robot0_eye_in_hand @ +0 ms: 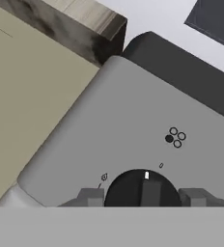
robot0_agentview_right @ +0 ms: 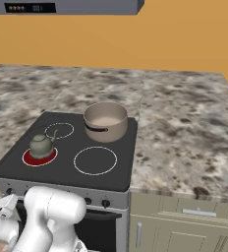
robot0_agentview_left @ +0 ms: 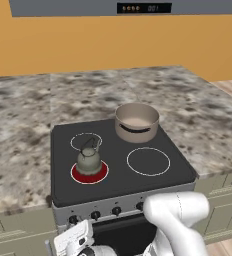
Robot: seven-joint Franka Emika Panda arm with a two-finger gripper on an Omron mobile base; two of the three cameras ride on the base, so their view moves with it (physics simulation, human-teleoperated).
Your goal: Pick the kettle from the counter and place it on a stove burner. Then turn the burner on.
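The small grey-green kettle (robot0_agentview_left: pixel 89 160) (robot0_agentview_right: pixel 41 145) stands upright on the front-left stove burner (robot0_agentview_left: pixel 103 173) (robot0_agentview_right: pixel 32 160), which glows red under it. My gripper (robot0_agentview_left: pixel 74 226) (robot0_agentview_right: pixel 3 204) (robot0_eye_in_hand: pixel 142 195) is low at the stove's grey front panel, by its left end. In the hand view its two finger tips (robot0_eye_in_hand: pixel 91 196) press against either side of a round black knob (robot0_eye_in_hand: pixel 143 185), whose white mark points up and slightly right. The speckled stone counter (robot0_agentview_left: pixel 23 125) (robot0_agentview_right: pixel 185 128) surrounds the black cooktop.
A larger round tan pot (robot0_agentview_left: pixel 136 121) (robot0_agentview_right: pixel 105 120) sits on the back-right burner. The front-right large circle (robot0_agentview_left: pixel 148 161) (robot0_agentview_right: pixel 95 160) and the small back-left circle (robot0_agentview_left: pixel 78 140) (robot0_agentview_right: pixel 62 130) are bare. More knobs (robot0_agentview_left: pixel 116 211) line the panel. A range hood hangs above.
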